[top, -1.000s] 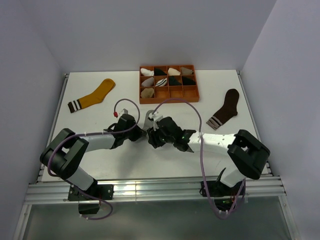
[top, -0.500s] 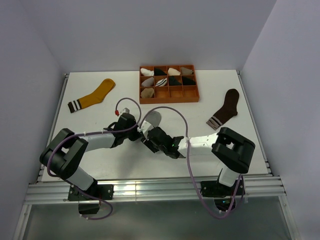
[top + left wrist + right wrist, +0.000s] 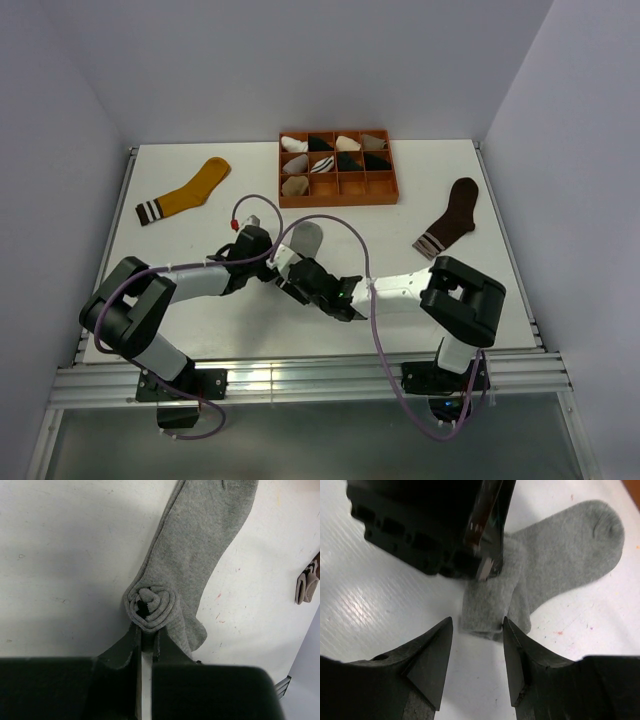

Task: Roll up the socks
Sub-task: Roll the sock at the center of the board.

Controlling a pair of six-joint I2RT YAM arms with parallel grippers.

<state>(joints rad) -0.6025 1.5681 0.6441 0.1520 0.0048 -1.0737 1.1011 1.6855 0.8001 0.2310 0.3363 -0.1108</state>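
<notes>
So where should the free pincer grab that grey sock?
On the grey sock, probably the roll's free end, coming end-on, opposite the left pincer pinching the other end. The roll is a cylinder lying flat; the open right pincer lines up either side.

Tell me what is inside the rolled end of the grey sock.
The left gripper is pinched shut in the centre of the roll of the grey sock, with coiled fabric wrapped around it. Its tips are buried in the fabric, so their depth cannot be seen.
</notes>
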